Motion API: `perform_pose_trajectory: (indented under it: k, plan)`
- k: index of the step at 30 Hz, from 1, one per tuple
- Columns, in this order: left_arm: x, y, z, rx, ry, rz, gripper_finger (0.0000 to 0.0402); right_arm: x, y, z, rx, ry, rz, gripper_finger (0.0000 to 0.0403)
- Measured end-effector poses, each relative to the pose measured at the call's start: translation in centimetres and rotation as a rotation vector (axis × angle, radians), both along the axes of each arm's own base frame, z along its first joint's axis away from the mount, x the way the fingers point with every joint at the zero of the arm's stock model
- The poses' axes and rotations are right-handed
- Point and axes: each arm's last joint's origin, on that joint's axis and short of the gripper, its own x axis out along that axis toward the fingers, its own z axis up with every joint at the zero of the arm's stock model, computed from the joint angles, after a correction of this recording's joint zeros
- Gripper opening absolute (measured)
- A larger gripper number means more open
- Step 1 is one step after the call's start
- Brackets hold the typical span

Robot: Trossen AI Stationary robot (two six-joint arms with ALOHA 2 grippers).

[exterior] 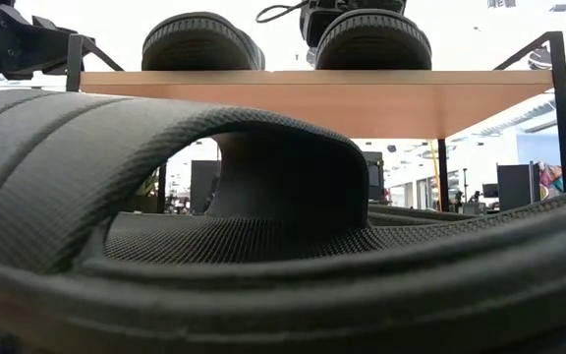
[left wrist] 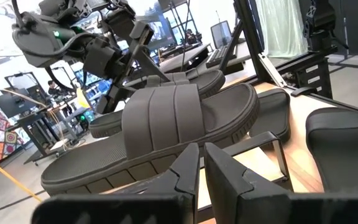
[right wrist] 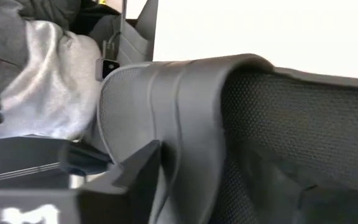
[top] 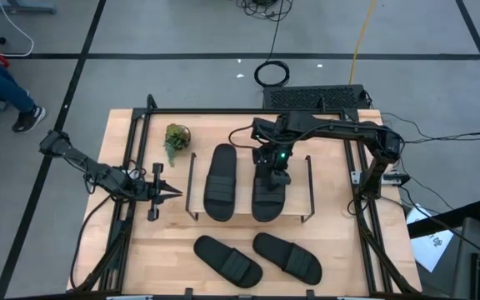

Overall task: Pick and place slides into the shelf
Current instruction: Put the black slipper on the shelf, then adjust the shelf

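Observation:
Two black slides lie side by side on the shelf's [top: 192,185] wood top: one to the left [top: 220,182], one to the right [top: 269,193]. Both show toe-on in the low view [exterior: 202,39] [exterior: 371,39]. Two more slides rest sole-down on the table near its front edge [top: 227,260] [top: 287,256]. My right gripper [top: 273,165] is over the right shelf slide, at its strap. My left gripper [top: 172,192] is shut and hovers left of the shelf; its wrist view shows the shelf slides [left wrist: 166,130] ahead of it. My right gripper is on the ribbed strap [right wrist: 185,124] of the right shelf slide. One finger [right wrist: 135,168] lies on the strap's outer face and the other seems to reach under the strap. It comes from above, slanting from the far side. The slide's sole rests flat on the shelf top.
A small potted plant [top: 176,137] stands on the table left of the shelf's far end. Black frame rails [top: 132,167] run along the table's sides. One table slide [exterior: 263,226] fills the low view just before the camera. Cables and a dark box sit beyond the far edge.

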Motion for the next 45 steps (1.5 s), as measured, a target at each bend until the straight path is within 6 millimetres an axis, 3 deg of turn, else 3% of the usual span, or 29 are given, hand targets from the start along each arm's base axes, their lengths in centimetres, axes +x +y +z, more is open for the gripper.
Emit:
perform_pose_trajectory:
  k: [5,11,19,23,29,37,41,45]
  plan:
    - [0.0,0.0,0.0,-0.003,0.001,0.0,0.0033,-0.5,0.0,1.1,-0.088,-0.038,-0.016,0.0258]
    - [0.0,0.0,0.0,-0.005,0.002,0.0,0.0033,-1.6,-0.1,2.9,-0.222,-0.092,-0.05,0.029]
    - [0.0,0.0,-0.1,-0.002,0.005,0.0,0.0033,-2.8,0.2,4.7,-0.243,-0.141,-0.063,0.0296]
    - [0.0,0.0,-0.2,0.0,0.015,0.0,0.0033,-3.7,0.2,5.7,-0.332,-0.161,-0.08,0.0285]
    - [0.0,0.0,-0.2,-0.001,0.015,0.0,0.0033,-6.1,0.5,8.3,-0.46,-0.247,-0.08,0.0224]
    - [0.0,0.0,-0.1,0.013,0.012,0.001,0.0033,-10.6,1.5,11.4,-0.547,-0.319,-0.07,0.0019]
    - [0.0,0.0,-0.1,0.014,0.012,0.001,0.0033,-12.7,1.6,12.3,-0.671,-0.274,-0.175,0.0014]
    - [0.0,0.0,-0.1,0.013,0.012,0.006,0.0033,-15.2,1.6,11.7,-0.828,-0.137,-0.292,0.0002]
